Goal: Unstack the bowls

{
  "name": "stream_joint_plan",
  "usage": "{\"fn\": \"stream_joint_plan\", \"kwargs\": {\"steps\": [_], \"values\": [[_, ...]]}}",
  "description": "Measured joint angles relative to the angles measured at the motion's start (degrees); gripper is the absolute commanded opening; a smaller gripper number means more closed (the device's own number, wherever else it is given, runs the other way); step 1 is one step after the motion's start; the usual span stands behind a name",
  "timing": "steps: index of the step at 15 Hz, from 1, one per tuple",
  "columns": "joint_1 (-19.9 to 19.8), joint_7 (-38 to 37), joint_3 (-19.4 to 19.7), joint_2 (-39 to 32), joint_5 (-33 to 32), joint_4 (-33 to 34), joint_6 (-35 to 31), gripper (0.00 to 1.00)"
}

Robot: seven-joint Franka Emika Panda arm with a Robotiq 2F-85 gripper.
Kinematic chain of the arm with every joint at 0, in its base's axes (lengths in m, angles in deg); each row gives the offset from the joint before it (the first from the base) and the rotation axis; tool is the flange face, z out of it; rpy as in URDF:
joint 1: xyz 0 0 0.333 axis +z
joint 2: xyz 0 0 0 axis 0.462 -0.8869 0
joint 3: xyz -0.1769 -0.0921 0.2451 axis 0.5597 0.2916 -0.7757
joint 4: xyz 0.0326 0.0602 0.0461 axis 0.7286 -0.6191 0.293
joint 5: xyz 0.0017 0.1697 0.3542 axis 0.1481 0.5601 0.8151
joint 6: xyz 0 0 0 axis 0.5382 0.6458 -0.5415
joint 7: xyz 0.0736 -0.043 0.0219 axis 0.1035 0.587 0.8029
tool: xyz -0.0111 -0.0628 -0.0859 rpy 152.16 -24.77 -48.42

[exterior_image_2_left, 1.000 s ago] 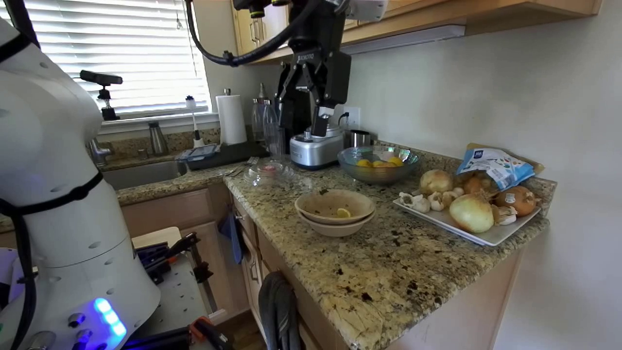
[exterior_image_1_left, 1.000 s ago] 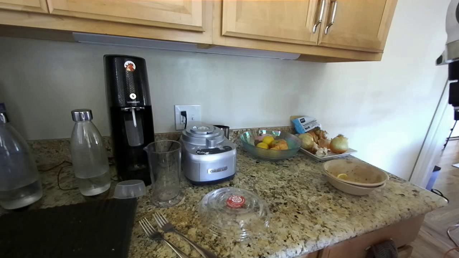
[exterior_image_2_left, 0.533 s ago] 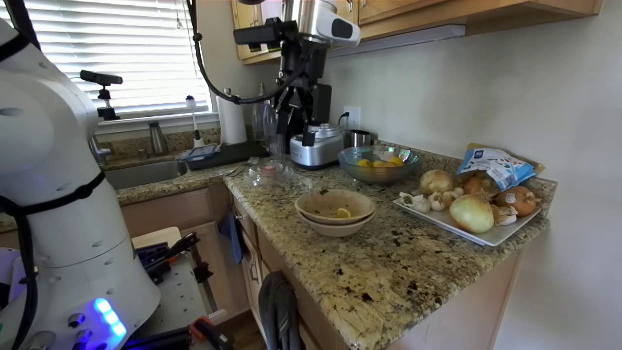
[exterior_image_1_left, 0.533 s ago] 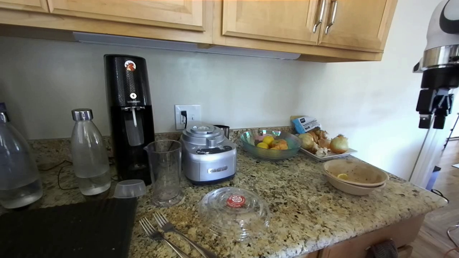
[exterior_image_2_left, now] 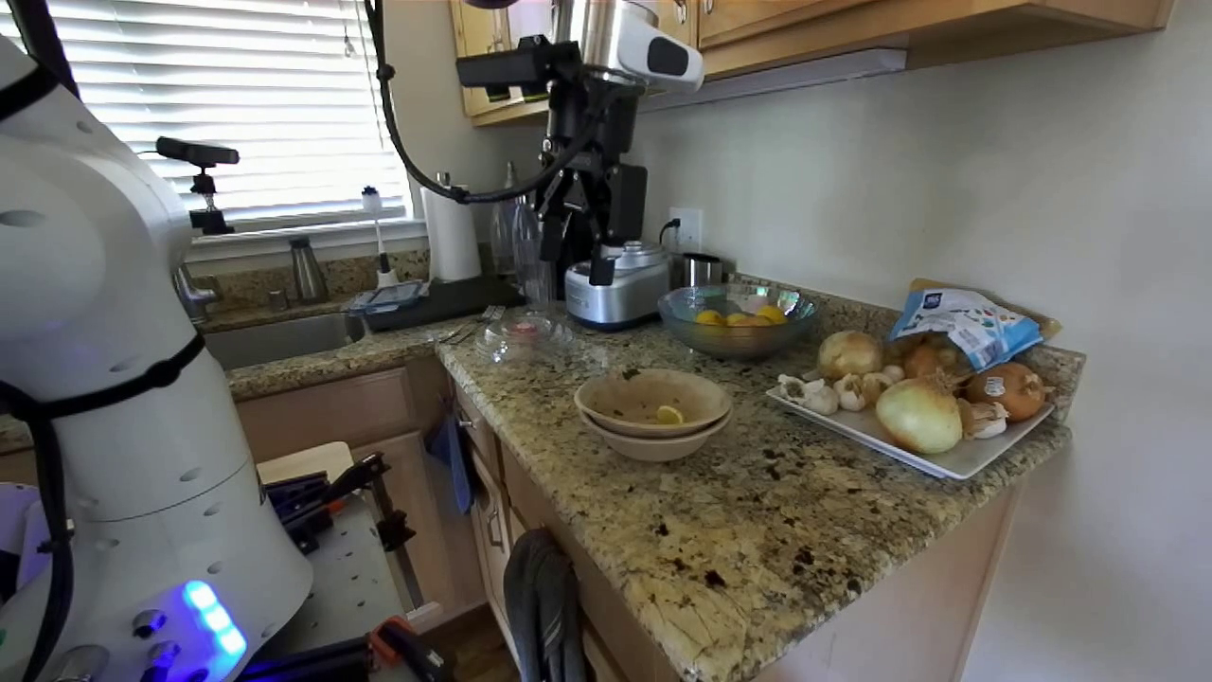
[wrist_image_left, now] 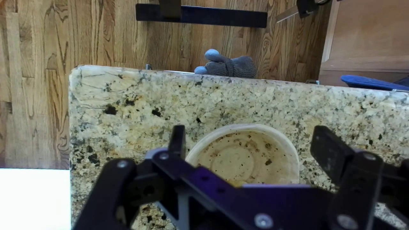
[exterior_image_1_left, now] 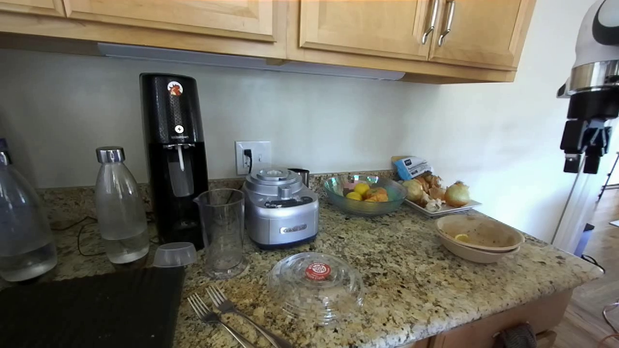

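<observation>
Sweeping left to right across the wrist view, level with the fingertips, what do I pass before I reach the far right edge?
Wooden floor → speckled counter → one finger of the tool → top bowl → the tool's other finger → counter again.

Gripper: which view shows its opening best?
The wrist view: the gripper has both fingers large in frame, plainly wide apart. Both exterior views show it smaller, with the gap looking narrower and harder to judge.
</observation>
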Motion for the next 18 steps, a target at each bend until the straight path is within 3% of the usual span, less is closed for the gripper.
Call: {"fn": "stream_joint_plan", "kwargs": {"steps": [2, 9, 18], "values": [[-0.04, -0.72, 0.26, -0.32, 2.19, -0.52, -1.21, 1.00], [-0.49, -12.79, -0.34, -3.54, 6.93, -6.28, -16.32, 1.00], [-0.59, -15.51, -0.83, -5.00, 7.12, -7.10, -17.30, 1.00]]}}
